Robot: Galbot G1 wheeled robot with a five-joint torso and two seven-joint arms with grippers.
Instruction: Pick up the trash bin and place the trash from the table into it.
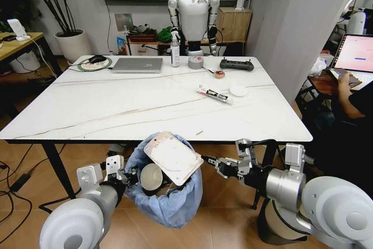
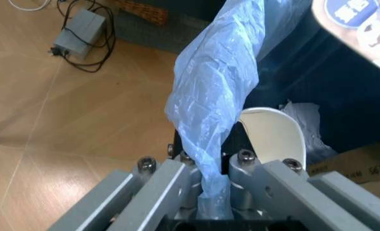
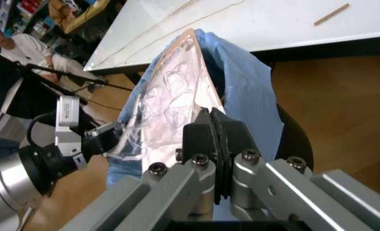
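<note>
We can't see much of the trash bin's (image 1: 169,202) own wall, the blue bag (image 2: 209,110) hides it right beside the left gripper (image 1: 129,174). Just past the right gripper (image 3: 210,144), the flat packaging (image 3: 170,101) blocks whatever sits deeper inside.

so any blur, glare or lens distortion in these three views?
Head view: wide-angle bend along the table edges, soft ceiling sheen on the top. Left wrist view: the left hand and the trash bin bag look soft, close to the lens. Right wrist view: the table overexposed, glare on the clear tray beside the right hand.
</note>
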